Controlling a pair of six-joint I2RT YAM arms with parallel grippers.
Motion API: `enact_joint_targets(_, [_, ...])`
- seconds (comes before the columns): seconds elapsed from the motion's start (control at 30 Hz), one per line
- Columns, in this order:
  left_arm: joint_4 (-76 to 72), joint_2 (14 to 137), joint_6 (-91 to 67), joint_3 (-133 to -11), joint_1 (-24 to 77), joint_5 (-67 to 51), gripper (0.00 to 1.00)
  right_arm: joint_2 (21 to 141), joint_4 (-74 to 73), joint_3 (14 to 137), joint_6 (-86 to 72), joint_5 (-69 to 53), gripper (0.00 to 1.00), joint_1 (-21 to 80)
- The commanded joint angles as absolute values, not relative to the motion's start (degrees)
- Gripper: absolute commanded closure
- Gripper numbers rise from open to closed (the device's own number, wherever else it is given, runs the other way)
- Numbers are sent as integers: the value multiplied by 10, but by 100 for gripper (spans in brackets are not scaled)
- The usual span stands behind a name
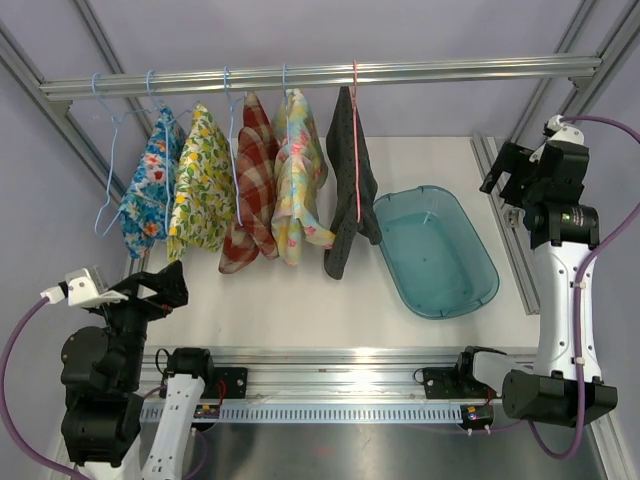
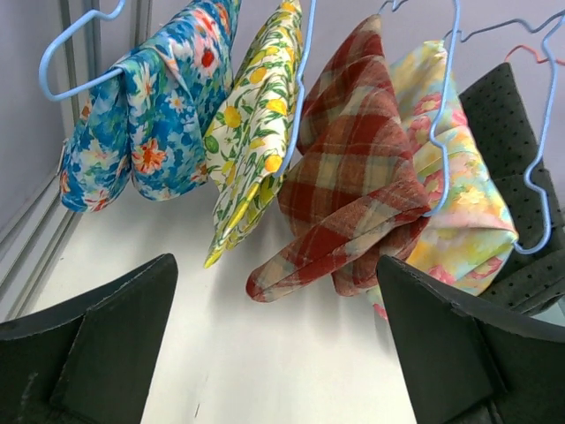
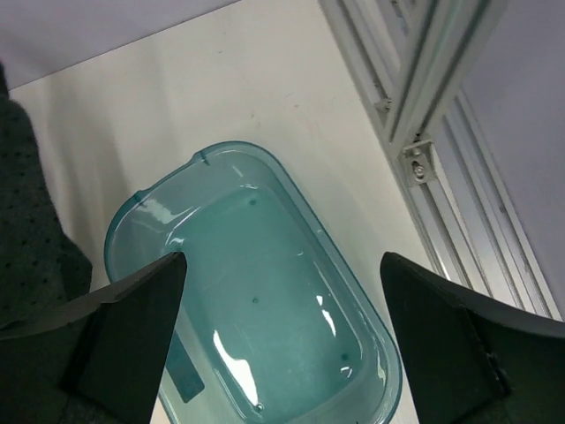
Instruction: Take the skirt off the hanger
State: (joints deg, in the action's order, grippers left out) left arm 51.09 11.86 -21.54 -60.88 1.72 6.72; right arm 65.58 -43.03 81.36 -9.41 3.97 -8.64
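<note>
Several folded garments hang on wire hangers from the metal rail [image 1: 420, 72]: blue floral [image 1: 148, 190], yellow floral [image 1: 200, 185], red plaid [image 1: 250, 190], pastel floral [image 1: 300, 185] and dark grey [image 1: 348, 190] on a pink hanger [image 1: 355, 120]. Which one is the skirt I cannot tell. My left gripper [image 1: 165, 288] is open, at the near left, below and in front of the garments. In the left wrist view the red plaid cloth [image 2: 353, 177] hangs just beyond the left gripper [image 2: 275, 265]. My right gripper [image 1: 510, 170] is open, high at the right, to the right of the bin.
A teal plastic bin [image 1: 412, 190] lies on the white table right of the garments, and it fills the right wrist view between the open jaws of the right gripper [image 3: 282, 258]. Aluminium frame posts [image 1: 505, 200] run along the table's right side.
</note>
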Motion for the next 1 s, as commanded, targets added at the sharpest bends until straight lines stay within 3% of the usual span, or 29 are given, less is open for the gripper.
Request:
enact_joint_targets(0.0, [499, 131, -228, -636, 15, 37, 1, 639, -419, 844, -29, -79, 1, -85])
enact_joint_targets(0.17, [488, 149, -234, -635, 15, 16, 1, 618, -467, 852, 202, -456, 1, -74])
enact_joint_targets(0.3, [483, 164, -245, -628, 15, 4, 1, 668, -517, 910, 182, -510, 1, -26])
enact_joint_targets(0.47, [470, 163, -261, -607, 15, -23, 1, 741, -534, 1004, 151, -374, 1, 137])
enact_joint_targets(0.67, [486, 156, -265, -606, 15, -23, 1, 849, -457, 1115, 4, -239, 3, 203])
enact_joint_targets(0.73, [488, 153, -271, -601, 15, -20, 1, 868, -431, 1122, -41, -179, 7, 246])
enact_joint_targets(0.87, [487, 145, -286, -590, 15, -16, 1, 874, -368, 1091, -69, 42, 2, 327])
enact_joint_targets(0.97, [481, 139, -298, -577, 15, -18, 1, 867, -340, 1066, -73, 76, 2, 344])
